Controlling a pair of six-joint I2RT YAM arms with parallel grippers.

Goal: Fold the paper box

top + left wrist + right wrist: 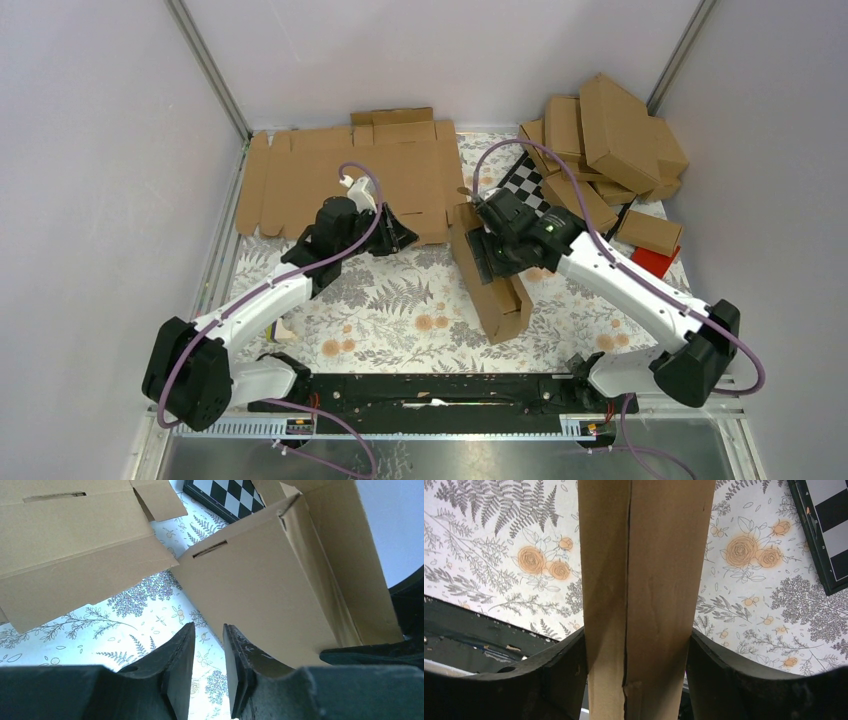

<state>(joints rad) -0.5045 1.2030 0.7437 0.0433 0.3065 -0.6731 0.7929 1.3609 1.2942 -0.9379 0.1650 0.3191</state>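
Observation:
The paper box [497, 290] is a brown cardboard mailer folded up and standing on its long edge in the middle of the floral mat. My right gripper [492, 252] is shut on the box's far end, and in the right wrist view the box [646, 570] fills the gap between both fingers of the right gripper [638, 632]. My left gripper [398, 236] hovers just left of the box, near the flat sheets. In the left wrist view its jaws stand slightly apart and empty [208, 630], with the box's broad side [260, 585] close ahead to the right.
Flat brown cardboard sheets [350, 175] lie at the back left, and they also show in the left wrist view [75, 545]. A pile of folded boxes [610, 140] sits at the back right above a black-and-white checkered board [533, 185]. A red item [655, 262] lies at the right. A black rail [430, 390] runs along the near edge.

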